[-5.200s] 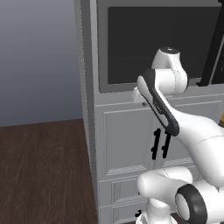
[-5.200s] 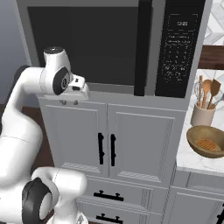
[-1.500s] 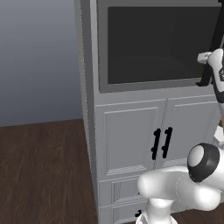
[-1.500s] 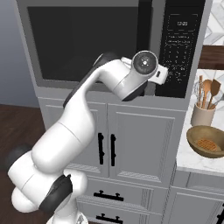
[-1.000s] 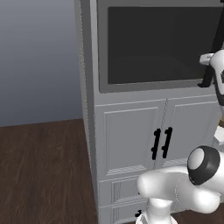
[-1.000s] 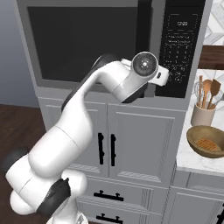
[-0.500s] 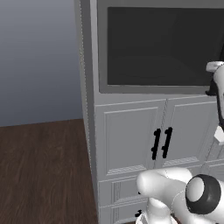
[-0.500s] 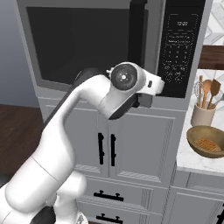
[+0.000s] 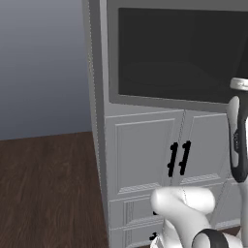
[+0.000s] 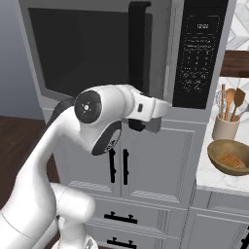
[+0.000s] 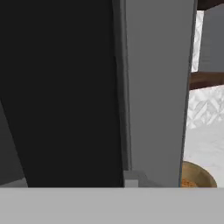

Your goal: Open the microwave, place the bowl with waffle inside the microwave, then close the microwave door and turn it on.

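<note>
With the grey-framed, dark-windowed microwave door (image 10: 97, 53) just ajar, the gripper (image 10: 138, 125), its grip hidden, sits at the lower part of the tall black bar handle (image 10: 137, 44), probably needing an outward pull, while the brown waffle bowl (image 10: 229, 156) waits on the counter.

Home kitchen, rendered. Built-in microwave (image 10: 112, 53) with dark window and black keypad (image 10: 198, 53) sits in a tall grey unit; panelled cabinet doors (image 10: 146, 163) with black handles below, drawers (image 10: 121, 214) under those. Marble-look counter (image 10: 214, 177) on the right holds a utensil jar (image 10: 225, 127) and a bowl (image 10: 230, 156) with a waffle. Patterned tile backsplash (image 10: 238, 24), dark wood floor (image 9: 48, 189).
</note>
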